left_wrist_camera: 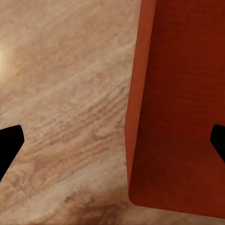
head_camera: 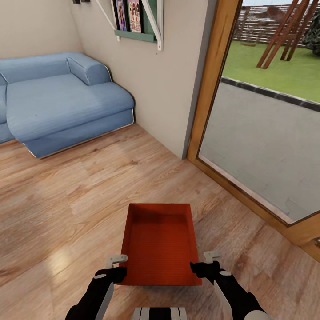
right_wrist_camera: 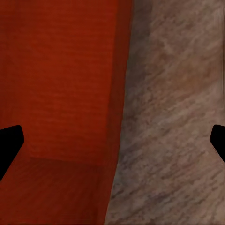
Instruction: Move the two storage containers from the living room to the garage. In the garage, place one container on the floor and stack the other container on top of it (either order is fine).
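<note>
While the light wood-plank floor spreads across most of the head view, a blue sofa stands against the beige wall at the far left. A wood-framed glass door runs along the right side, with grey paving and grass beyond it. High on the wall hangs a green shelf with books.

Bare planks lie open between the sofa and the door frame, and ahead of the robot out to the wall corner.

One storage container, red-orange and open-topped, sits low in the middle of the head view, just in front of the robot. Its long axis points straight away from the robot, toward the wall corner, and its short near wall lies between the two grippers. The ribbed bottom faces up to the camera.

At the near left corner of the container, the left gripper stands with its jaws set wide across the left wall, one dark finger inside and one outside. At the near right corner, the right gripper likewise has its jaws spread wide across the right wall. The fingers do not press the walls yet.
</note>
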Controlling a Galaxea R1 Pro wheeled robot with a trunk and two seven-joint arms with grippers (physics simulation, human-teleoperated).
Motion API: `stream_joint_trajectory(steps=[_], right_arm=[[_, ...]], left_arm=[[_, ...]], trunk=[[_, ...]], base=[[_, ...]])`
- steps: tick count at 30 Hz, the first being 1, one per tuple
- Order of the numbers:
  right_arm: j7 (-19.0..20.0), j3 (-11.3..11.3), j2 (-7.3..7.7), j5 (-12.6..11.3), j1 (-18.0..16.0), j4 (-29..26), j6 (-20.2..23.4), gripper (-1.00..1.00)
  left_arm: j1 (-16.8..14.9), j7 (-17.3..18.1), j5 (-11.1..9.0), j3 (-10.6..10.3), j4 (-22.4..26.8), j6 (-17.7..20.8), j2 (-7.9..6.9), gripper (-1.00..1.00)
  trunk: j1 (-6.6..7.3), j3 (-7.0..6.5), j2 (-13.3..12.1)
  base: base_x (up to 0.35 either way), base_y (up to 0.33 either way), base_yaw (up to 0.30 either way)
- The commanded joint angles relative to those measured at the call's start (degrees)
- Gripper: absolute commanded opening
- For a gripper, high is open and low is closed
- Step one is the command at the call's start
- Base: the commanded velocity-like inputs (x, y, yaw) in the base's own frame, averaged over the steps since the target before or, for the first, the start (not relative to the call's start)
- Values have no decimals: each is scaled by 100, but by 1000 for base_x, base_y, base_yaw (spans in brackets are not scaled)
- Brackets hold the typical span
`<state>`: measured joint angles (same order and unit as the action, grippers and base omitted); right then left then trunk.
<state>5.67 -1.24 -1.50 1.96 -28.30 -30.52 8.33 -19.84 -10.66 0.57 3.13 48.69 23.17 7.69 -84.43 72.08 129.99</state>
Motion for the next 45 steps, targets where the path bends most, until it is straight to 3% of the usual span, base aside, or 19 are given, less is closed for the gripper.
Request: stream_joint_trajectory(steps=[1,21,25,28,34,41,45], right_arm=[[13,-7,1,16,0,-8,-103,100],[4,-1,1,-2,0,2,-143,100],[4,0,1,-3,0,2,-142,100],[4,0,1,-3,0,2,-140,100],[4,1,1,-10,0,20,-146,100],[4,1,1,-21,0,78,-147,100],[4,1,1,-23,0,81,-147,100]], left_arm=[[-1,-6,5,12,9,35,8,100],[-65,-6,17,4,10,156,14,100],[-202,37,19,3,9,619,14,100],[-412,475,29,3,9,1033,8,100],[-482,723,208,3,-16,1126,13,100],[-487,726,251,0,-80,1121,-17,100],[-488,731,456,2,-82,1120,-71,100]], trunk=[[1,4,2],[1,4,2],[1,4,2],[1,4,2],[1,4,2],[1,4,2],[1,4,2]], base=[[0,0,0],[0,0,0],[0,0,0],[0,0,0],[0,0,0],[0,0,0],[0,0,0]])
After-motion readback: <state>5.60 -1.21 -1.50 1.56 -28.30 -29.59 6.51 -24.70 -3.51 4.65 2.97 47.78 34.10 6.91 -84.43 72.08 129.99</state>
